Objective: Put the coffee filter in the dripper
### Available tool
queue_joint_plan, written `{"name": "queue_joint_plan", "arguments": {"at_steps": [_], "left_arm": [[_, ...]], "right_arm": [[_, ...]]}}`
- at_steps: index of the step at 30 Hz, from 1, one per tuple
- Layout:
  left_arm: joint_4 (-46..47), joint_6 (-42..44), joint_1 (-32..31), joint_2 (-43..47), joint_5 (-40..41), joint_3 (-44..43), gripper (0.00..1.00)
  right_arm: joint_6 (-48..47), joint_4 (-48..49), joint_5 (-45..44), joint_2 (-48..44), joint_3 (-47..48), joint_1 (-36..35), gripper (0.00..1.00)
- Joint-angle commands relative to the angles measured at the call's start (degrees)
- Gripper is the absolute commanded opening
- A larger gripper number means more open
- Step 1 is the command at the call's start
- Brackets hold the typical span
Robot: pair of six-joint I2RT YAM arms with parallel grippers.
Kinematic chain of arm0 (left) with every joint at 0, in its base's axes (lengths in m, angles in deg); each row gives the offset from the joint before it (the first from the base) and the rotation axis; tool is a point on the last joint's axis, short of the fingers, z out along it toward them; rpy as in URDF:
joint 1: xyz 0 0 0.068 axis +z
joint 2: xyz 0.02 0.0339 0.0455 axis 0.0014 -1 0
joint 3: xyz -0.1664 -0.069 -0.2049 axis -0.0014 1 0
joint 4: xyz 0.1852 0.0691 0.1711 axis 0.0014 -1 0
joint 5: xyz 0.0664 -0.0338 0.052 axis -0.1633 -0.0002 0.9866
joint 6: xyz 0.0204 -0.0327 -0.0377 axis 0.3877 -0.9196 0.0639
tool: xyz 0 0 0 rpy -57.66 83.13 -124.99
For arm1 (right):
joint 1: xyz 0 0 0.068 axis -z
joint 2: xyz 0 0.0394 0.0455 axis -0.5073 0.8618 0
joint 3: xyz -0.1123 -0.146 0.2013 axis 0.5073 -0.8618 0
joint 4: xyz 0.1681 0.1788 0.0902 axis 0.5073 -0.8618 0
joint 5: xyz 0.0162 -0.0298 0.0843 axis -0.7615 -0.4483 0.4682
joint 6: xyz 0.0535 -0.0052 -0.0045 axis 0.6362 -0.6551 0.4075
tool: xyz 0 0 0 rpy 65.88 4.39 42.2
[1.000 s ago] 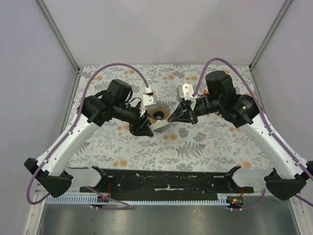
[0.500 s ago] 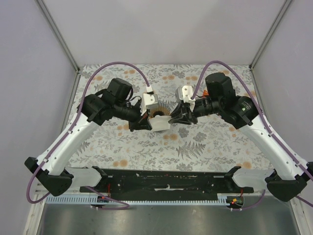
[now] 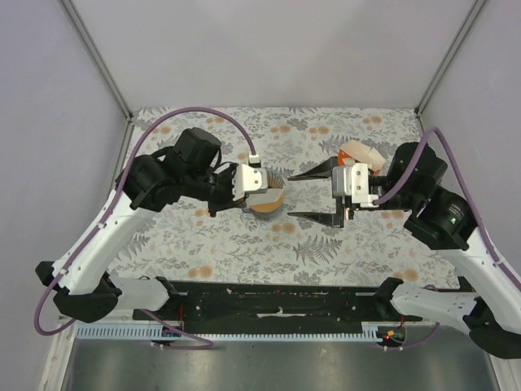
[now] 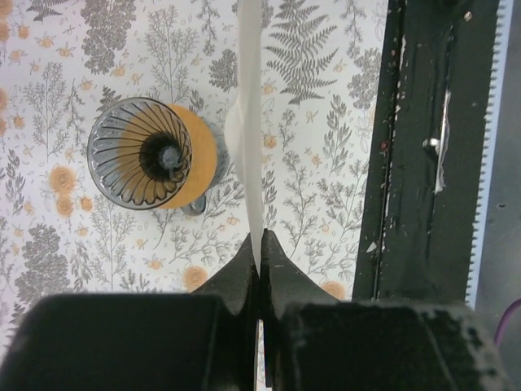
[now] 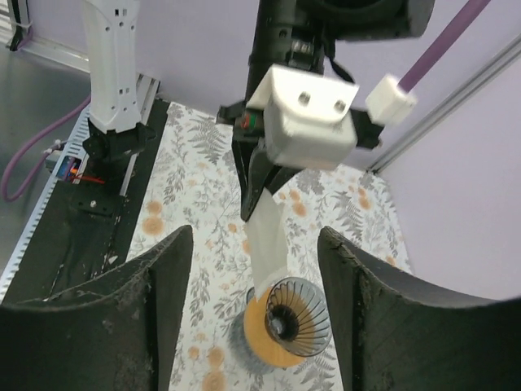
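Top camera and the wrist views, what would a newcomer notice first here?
The white coffee filter, pinched edge-on in the shut left gripper, hangs close beside the ribbed, orange-collared dripper, mid-table on the floral cloth. Right of it, the right gripper stands wide open and empty.

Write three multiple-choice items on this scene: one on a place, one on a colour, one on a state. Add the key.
1. Where is the coffee filter relative to the dripper? A) seated inside it B) outside it, pinched in the left hand C) lying flat under it
2. What colour is the dripper's collar? A) blue B) green C) orange-brown
3. How is the right hand? A) open, empty B) shut on the filter C) shut on the dripper
Key: 1 B, the left wrist view shows it clamped beside the cone; 2 C, the ring shows orange-brown; 3 A, its fingers stand wide apart, gripping nothing.
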Motion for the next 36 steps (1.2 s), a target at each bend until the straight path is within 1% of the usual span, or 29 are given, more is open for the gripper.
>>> {"name": "queue_joint_plan", "arguments": {"at_steps": [1, 3, 5, 7, 11, 13, 18, 24, 27, 29, 32, 36], "left_arm": [[2.3, 5.5, -3.4, 1.0, 5.8, 2.5, 0.02], [5.1, 6.1, -5.7, 1.5, 7.5, 4.3, 0.02], [6.1, 6.0, -8.2, 1.3, 10.0, 5.0, 0.02], [7.7, 4.5, -11.1, 1.2, 13.7, 6.1, 0.02], [9.9, 1.0, -11.9, 3.4, 14.9, 7.9, 0.02], [10.0, 0.3, -11.9, 4.4, 14.8, 8.2, 0.02], [11.2, -0.5, -13.3, 5.9, 16.1, 9.4, 0.02], [11.2, -1.6, -14.0, 6.2, 15.6, 9.2, 0.02], [11.1, -1.8, -14.0, 6.5, 15.3, 9.6, 0.02], [11.2, -1.6, -14.0, 6.5, 15.7, 10.0, 0.02], [11.3, -1.4, -14.0, 6.5, 16.6, 9.9, 0.02], [11.3, -1.6, -14.0, 6.4, 17.4, 9.6, 0.02]], "right_arm": [[0.4, 4.7, -4.4, 1.1, -0.4, -2.4, 0.67], [1.2, 5.8, -5.2, 1.0, -1.8, -3.1, 0.64], [3.5, 7.6, -6.8, 0.9, -3.6, -3.6, 0.53], [4.8, 8.0, -7.6, 0.9, -4.6, -3.6, 0.48], [5.2, 8.1, -7.3, -1.2, -8.0, -3.6, 0.48], [6.0, 8.2, -6.0, -2.0, -9.5, -3.6, 0.5], [8.8, 8.0, 1.0, 0.0, -9.7, -3.7, 0.53], [10.0, 12.7, 1.9, 0.2, -11.4, -3.6, 0.54], [9.7, 12.8, 2.4, 2.1, -10.6, -3.7, 0.54], [9.4, 12.3, 2.3, 2.6, -10.2, -3.9, 0.52], [9.0, 12.3, 3.4, 2.2, -10.5, -4.2, 0.49], [7.9, 11.9, 4.6, 1.7, -10.6, -4.3, 0.46]]}}
